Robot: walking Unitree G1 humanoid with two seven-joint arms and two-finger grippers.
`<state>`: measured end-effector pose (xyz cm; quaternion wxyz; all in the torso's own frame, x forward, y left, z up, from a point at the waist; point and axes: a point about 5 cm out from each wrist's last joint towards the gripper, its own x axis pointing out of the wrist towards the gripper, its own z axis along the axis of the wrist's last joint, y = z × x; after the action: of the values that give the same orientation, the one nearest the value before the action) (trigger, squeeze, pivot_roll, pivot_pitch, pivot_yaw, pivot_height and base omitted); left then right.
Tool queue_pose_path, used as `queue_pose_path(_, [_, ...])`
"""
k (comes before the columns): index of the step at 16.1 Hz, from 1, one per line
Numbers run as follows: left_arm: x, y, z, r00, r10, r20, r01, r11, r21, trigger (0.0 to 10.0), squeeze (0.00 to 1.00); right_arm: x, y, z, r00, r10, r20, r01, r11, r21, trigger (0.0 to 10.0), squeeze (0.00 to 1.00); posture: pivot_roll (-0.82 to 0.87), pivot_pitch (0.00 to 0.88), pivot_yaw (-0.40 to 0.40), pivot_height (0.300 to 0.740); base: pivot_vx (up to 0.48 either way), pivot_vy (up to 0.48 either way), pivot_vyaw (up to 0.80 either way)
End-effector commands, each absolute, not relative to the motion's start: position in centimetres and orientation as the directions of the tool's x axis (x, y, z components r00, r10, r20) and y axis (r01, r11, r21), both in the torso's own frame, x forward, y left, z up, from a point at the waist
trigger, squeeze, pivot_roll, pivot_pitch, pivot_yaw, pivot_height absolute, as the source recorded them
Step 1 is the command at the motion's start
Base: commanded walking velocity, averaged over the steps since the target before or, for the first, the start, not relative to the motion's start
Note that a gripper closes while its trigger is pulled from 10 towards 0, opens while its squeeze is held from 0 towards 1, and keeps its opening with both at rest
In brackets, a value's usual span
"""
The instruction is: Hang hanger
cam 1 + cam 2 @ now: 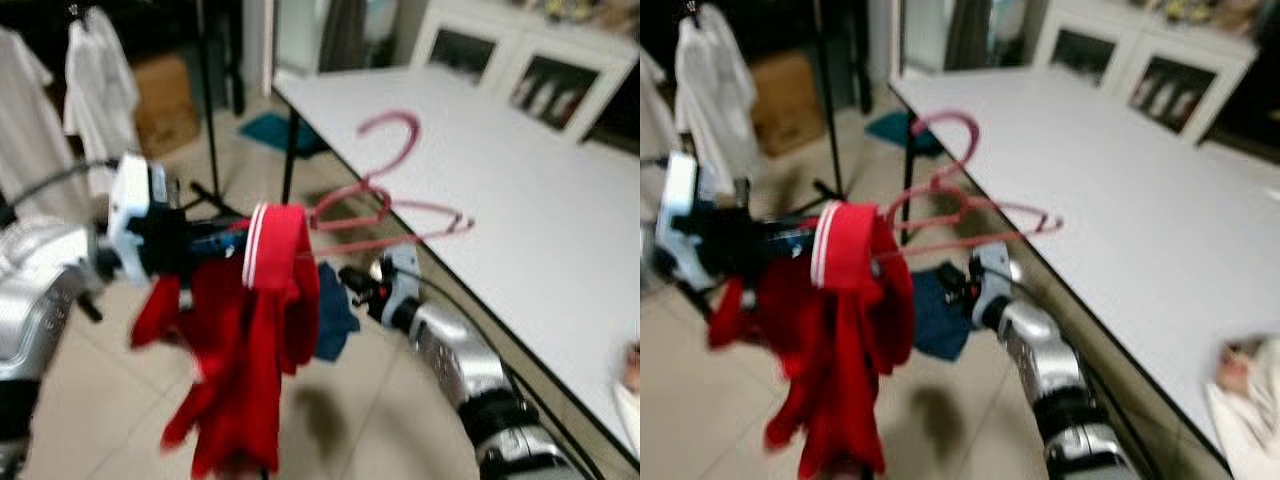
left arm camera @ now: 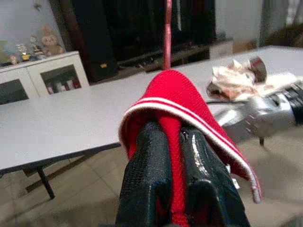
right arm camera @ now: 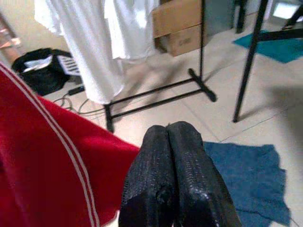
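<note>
The left gripper (image 2: pixel 182 189) is pinching the red garment (image 1: pixel 255 340), fingers closed on its cloth, with the pink hanger (image 1: pixel 385 205) threaded through it at two o'clock over the tabletop (image 1: pixel 520 200) edge. The right gripper (image 3: pixel 177 179) is idling, fingers pressed together and empty. Carrying it level toward the clothes rack (image 3: pixel 201 85) should probably keep the hook free.

A pink hanger (image 1: pixel 960 205) juts up over the near edge of the white worktop (image 1: pixel 1120 190), carrying a red garment (image 1: pixel 840 330) with a white-striped band that droops toward the tiled floor (image 1: pixel 700 400). The left tool (image 1: pixel 780 245) reaches into the red cloth. The right arm (image 1: pixel 1040 370) rises from below beside the worktop edge. A blue cloth (image 1: pixel 940 315) lies on the floor. White clothes (image 1: pixel 710 90) hang at the back.
</note>
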<state>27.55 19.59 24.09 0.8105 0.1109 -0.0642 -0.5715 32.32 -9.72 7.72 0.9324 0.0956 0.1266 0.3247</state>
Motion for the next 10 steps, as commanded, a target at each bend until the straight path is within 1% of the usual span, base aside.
queue_pose_path(1, [27.7, 19.5, 24.4, 0.372, -0.928, 0.015, 0.889, 0.361, 0.281, 10.0, 0.0, 32.5, -10.2, 7.7, 0.775, 0.607, -0.175, -0.561, 0.789, 0.253, 10.0, 0.0, 0.18, 0.083, -0.084, 0.74, 0.0, 0.0, 0.0])
queue_pose_path(2, [28.0, 19.2, 23.5, 0.409, -0.911, 0.049, 0.874, 0.407, 0.264, 10.0, 0.0, 32.5, -10.3, 7.7, 0.778, 0.603, -0.173, -0.559, 0.792, 0.245, 10.0, 0.0, 0.17, 0.085, -0.087, 0.74, 0.0, 0.0, 0.0])
queue_pose_path(4, [28.1, 18.7, 22.8, 0.421, -0.905, 0.055, 0.87, 0.42, 0.258, 10.0, 0.0, 32.5, -10.4, 7.7, 0.78, 0.602, -0.168, -0.562, 0.794, 0.234, 10.0, 0.0, 0.17, 0.086, -0.091, 0.74, 0.0, 0.0, 0.0])
queue_pose_path(7, [28.2, 18.2, 22.7, 0.421, -0.905, 0.064, 0.868, 0.422, 0.261, 10.0, 0.0, 32.6, -10.6, 7.8, 0.78, 0.603, -0.167, -0.567, 0.794, 0.22, 10.0, 0.0, 0.17, 0.083, -0.098, 0.74, 0.0, 0.0, 0.8])
queue_pose_path(9, [28.3, 18.0, 22.8, 0.411, -0.91, 0.06, 0.865, 0.41, 0.289, 10.0, 0.0, 32.7, -10.7, 7.7, 0.784, 0.597, -0.169, -0.559, 0.798, 0.224, 10.0, 0.0, 0.17, 0.083, -0.103, 0.74, 0.0, 0.0, 0.8])
queue_pose_path(10, [28.3, 17.7, 22.9, 0.4, -0.915, 0.053, 0.867, 0.397, 0.301, 10.0, 0.0, 32.8, -10.9, 7.5, 0.79, 0.588, -0.172, -0.545, 0.803, 0.242, 10.0, 0.0, 0.17, 0.084, -0.105, 0.74, 0.0, 0.0, 0.0])
